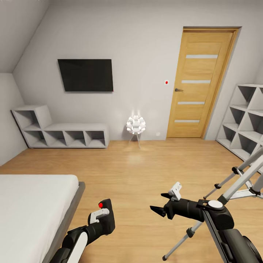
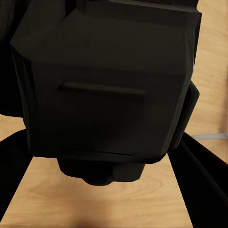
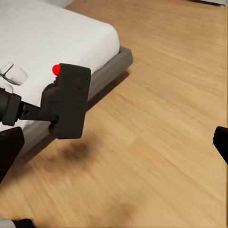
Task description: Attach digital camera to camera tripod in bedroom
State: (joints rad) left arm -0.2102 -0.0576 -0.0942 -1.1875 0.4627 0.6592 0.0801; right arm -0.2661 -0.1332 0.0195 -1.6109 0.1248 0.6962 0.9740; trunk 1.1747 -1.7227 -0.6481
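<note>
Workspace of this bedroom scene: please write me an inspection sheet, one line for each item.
Surface: wooden plank floor.
Job's things: digital camera held above the floor beside the bed; camera tripod stands at the robot's right.
Clutter: nothing seen.
Grippers: left gripper shut on the camera; right gripper open, empty.
Cables: nothing seen.
Surroundings: wall TV, wooden door, cube shelves, small white lamp.

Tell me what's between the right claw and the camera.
Nothing but bare wooden floor. In the head view the camera, held in the left claw, sits across an open gap from the right claw. The right wrist view shows the same bare planks.
</note>
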